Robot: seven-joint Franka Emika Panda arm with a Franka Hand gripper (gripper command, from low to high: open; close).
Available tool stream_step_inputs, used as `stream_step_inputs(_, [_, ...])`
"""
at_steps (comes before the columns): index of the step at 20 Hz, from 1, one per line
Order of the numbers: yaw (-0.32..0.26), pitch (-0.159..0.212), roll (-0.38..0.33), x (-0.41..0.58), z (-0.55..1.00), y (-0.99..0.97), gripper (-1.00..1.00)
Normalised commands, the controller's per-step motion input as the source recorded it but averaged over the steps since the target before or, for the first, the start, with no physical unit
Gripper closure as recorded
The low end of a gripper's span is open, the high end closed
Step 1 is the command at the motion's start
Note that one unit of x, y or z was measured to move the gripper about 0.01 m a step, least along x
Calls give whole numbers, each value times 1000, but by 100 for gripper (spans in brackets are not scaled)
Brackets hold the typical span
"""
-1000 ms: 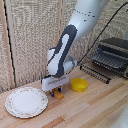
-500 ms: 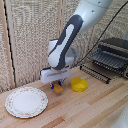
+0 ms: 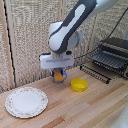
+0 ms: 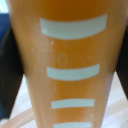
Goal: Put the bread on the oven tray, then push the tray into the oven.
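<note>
One thing fills the wrist view: the bread (image 4: 65,65), orange-brown with pale stripes, pressed between the dark fingers (image 4: 10,80) of the tool (image 3: 59,76). The jaws stand closed down to the width of the block, gripping it from both sides. In the exterior view the bread (image 3: 59,77) now hangs under the white wrist, clear of the desk (image 3: 95,107); half a second ago the arm sat lower, and a second ago lower yet, so the block has just been lifted. A blue mug (image 3: 53,75) peeks out right behind the tool, partly hidden. Just beside it, toward the exterior view's right, sits the yellow bowl (image 3: 78,84). The white plate (image 3: 26,102) lies well apart, toward the exterior view's left. Farther right waits the pan (image 3: 96,71), drawn out before the oven (image 3: 113,54), its door apparently open. So the grasp looks done, and the carry comes next: the arm likely has to pass over or around the bowl to reach the pan, then set the block down flat.
</note>
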Motion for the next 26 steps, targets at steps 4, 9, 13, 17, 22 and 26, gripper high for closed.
stream_step_inputs(4, [-346,24,-52,111,742,0,100])
stream_step_inputs(9, [-352,3,-54,91,672,0,100])
stream_step_inputs(13, [-319,-1,-87,200,583,-9,100])
stream_step_inputs(17, [-231,-22,-27,360,466,-269,100])
stream_step_inputs(22, [-112,-23,29,338,310,-735,100])
stream_step_inputs(26, [-90,0,29,129,341,-866,100])
